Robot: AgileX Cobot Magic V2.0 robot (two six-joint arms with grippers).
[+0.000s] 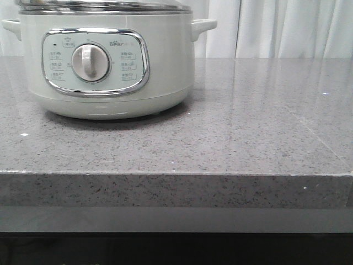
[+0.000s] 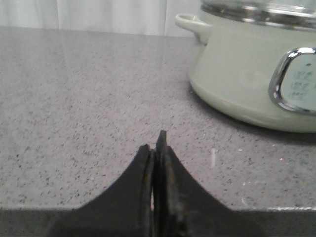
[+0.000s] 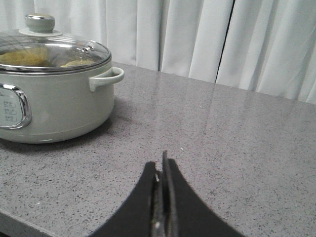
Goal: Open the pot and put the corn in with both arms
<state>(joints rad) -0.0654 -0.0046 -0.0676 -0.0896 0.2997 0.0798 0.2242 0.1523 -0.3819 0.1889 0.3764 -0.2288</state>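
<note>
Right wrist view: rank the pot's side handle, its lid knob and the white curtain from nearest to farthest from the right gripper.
From the right gripper, shut and low over the counter:
1. The pot's side handle, sticking out toward the open counter.
2. The lid knob, atop the glass lid, further back over the pot's middle.
3. The white curtain, hanging beyond the counter's far edge.
</note>
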